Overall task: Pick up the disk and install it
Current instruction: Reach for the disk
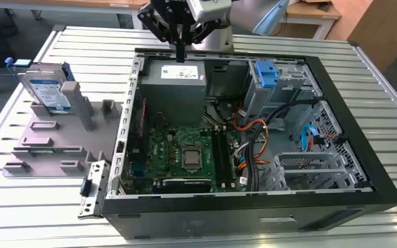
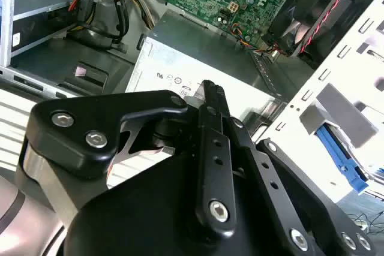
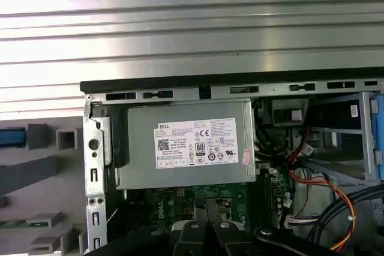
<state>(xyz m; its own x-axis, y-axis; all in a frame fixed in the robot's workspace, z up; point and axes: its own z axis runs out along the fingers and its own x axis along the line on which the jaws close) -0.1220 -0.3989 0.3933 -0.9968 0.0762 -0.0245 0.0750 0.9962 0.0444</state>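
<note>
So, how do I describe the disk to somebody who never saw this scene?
At the exterior view's left, beside the open computer case, lies a grey parts holder. The disk stands upright at its far end. Unlike the bare blue bracket inside the case, it carries a white-and-blue label.

Disk (image 1: 47, 93) upright in rack (image 1: 47, 140), exterior view's left of case (image 1: 219, 217).

Open air above the standing disk (image 1: 47, 93); cables (image 1: 252, 135) crowding the drive cage (image 1: 309, 165)

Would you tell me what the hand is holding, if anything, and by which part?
Nothing: the hand hangs shut and empty over the power supply; the disk stands in the grey fixture.
</note>
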